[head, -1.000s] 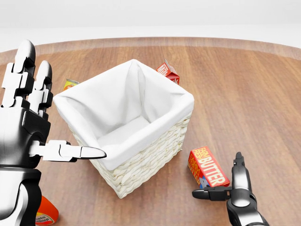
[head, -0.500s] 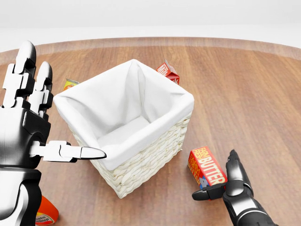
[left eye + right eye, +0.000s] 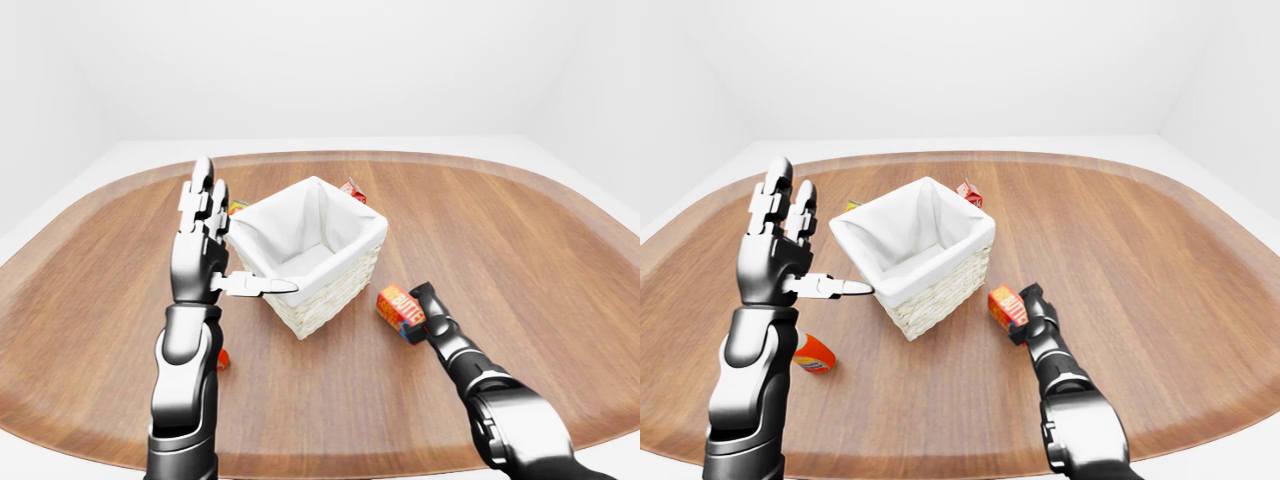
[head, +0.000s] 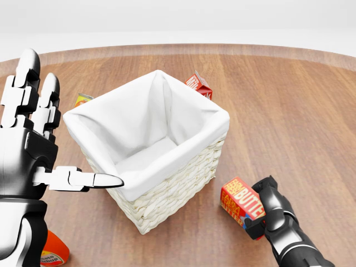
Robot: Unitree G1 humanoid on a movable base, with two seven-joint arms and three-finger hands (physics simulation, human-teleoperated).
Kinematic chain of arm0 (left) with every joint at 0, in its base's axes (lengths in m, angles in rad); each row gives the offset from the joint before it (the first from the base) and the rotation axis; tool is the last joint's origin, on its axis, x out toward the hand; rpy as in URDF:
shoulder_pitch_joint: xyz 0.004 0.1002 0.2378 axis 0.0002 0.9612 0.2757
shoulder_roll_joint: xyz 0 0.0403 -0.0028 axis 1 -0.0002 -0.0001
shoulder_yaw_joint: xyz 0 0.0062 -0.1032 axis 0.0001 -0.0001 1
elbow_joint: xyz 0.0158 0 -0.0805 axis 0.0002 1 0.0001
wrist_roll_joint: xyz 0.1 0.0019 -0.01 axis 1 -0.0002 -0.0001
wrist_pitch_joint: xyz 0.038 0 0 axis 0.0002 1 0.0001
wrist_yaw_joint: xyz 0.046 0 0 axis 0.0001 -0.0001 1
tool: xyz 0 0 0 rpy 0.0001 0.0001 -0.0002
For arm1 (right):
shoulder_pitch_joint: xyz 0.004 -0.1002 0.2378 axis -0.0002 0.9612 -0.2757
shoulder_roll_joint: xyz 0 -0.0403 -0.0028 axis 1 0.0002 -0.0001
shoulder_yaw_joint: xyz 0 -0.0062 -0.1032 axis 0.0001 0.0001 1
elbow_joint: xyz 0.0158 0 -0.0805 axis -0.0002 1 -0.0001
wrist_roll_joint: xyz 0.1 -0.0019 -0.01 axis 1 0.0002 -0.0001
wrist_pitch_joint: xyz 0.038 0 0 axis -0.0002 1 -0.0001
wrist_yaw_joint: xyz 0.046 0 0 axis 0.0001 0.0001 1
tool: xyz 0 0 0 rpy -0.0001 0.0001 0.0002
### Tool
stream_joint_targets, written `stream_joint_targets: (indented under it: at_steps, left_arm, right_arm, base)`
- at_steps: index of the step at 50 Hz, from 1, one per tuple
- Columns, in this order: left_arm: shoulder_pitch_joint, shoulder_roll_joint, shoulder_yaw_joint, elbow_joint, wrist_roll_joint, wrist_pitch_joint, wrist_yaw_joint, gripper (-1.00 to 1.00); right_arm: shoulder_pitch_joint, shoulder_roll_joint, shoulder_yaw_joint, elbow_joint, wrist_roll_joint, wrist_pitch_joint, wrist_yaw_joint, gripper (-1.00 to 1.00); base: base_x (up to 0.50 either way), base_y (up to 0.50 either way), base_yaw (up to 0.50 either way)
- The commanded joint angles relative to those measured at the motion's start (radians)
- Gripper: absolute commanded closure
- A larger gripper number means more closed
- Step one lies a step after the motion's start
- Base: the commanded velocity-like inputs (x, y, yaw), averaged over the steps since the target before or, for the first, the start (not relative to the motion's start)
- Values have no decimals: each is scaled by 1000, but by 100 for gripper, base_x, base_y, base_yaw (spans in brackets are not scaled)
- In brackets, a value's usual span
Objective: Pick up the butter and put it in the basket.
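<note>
I see a brown wood-grain surface (image 4: 289,111). At the frame's centre my basket (image 4: 183,183) is pale cream wicker with a plain white lining. The butter (image 4: 240,201), lower right, is red and orange with pale yellow lettering. Both robot hands are glossy black and silver: left robot hand (image 4: 33,144), right robot hand (image 4: 272,214). A red carton (image 4: 198,84) and a yellow packet (image 4: 83,99) show near the top, an orange-red item (image 4: 54,250) lower left.

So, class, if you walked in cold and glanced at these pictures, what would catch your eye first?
Probably the wicker basket with its white lining, standing at the middle of the round wooden table. Next, the left hand, raised with open fingers at the head view's left edge. Then the red butter box at lower right, with the right hand closed on it.
</note>
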Motion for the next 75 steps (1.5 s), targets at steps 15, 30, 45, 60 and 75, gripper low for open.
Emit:
stream_joint_targets:
  at_steps: [15,30,45,60,75]
  left_arm:
    - [-1,3,5,-20,-5,0,4,-100]
    - [-4,6,12,-18,-12,0,4,-100]
    - [-17,10,15,-43,-21,0,10,-100]
    - [-14,10,17,-53,-28,0,10,-100]
    - [-10,8,14,-79,-32,0,13,-100]
  right_arm:
    - [79,-73,-136,-288,302,0,239,100]
    - [258,-85,-218,-860,589,0,263,100]
    - [179,-91,-241,-1237,725,0,168,100]
    - [-211,-160,-111,-1077,572,0,257,100]
    - [-452,-144,-31,-841,207,0,493,100]
  base:
    - [0,0,0]
    - [0,0,0]
    - [0,0,0]
    - [0,0,0]
    - [0,0,0]
